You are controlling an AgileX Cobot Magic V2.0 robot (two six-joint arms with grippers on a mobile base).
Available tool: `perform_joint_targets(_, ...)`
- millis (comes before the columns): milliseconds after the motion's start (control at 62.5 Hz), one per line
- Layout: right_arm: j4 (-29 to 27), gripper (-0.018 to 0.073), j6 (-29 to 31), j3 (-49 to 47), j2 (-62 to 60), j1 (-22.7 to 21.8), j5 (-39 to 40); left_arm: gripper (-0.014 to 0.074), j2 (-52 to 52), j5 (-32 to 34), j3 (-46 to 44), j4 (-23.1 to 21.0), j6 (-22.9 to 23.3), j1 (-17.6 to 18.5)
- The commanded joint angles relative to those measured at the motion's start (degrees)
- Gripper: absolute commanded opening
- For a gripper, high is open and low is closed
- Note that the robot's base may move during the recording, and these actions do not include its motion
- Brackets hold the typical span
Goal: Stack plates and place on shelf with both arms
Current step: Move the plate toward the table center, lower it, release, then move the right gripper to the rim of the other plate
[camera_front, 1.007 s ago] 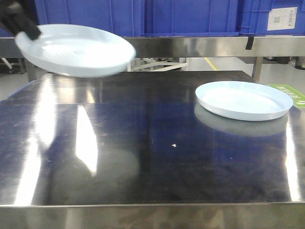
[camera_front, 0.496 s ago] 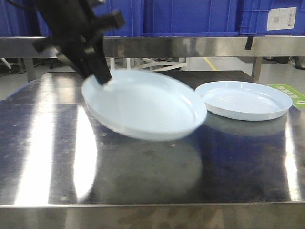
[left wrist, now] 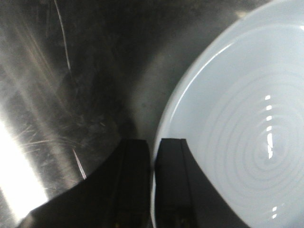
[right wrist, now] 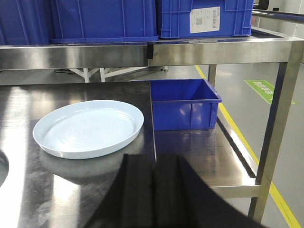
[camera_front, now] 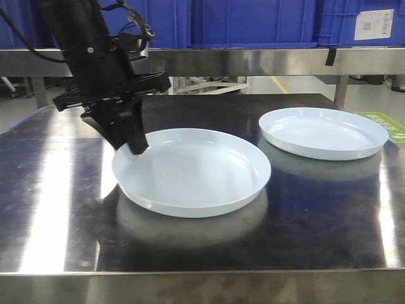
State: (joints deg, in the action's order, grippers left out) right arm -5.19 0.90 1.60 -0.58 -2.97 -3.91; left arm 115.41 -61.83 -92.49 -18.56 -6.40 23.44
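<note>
Plate point(camera_front: 190, 171) being released at 10 o'clock by your left gripper point(left wrist: 153, 145) (right gripper point(right wrist: 153, 161) closed, empty) needs stacking onto the 2 o'clock plate point(camera_front: 324, 134).

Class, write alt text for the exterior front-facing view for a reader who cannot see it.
The left end effector is releasing the rim of a pale plate on a steel tabletop. A second plate lies apart to its right, blue crates behind.
</note>
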Motion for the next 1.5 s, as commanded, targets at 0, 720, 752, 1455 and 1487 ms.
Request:
perform_joint_targets(0,0.55,0.0056,0.23,-0.86,-1.24,-0.21,5.15,0.0267,-3.42,-0.37,-1.79,-1.25,0.69,0.33)
perform_joint_targets(720,0.55,0.0056,0.23,-0.86,-1.24,-0.21,5.06,0.0364,-34.14,9.06,10.3,20.35,8.19,0.33)
perform_joint_targets(752,0.55,0.0056,0.23,-0.86,-1.24,-0.21,5.06,0.0341,-36.61,10.81,12.75,20.79,8.24,0.33)
perform_joint_targets(1455,-2.49,0.0056,0.23,-3.3,-1.24,-0.21,3.91,0.009,-96.35,44.34,64.13,21.35,11.41,0.33)
perform_joint_targets(1487,-2.49,0.0056,0.23,-4.1,-1.24,-0.21,3.91,0.009,-96.35,44.2,64.47,21.35,11.41,0.33)
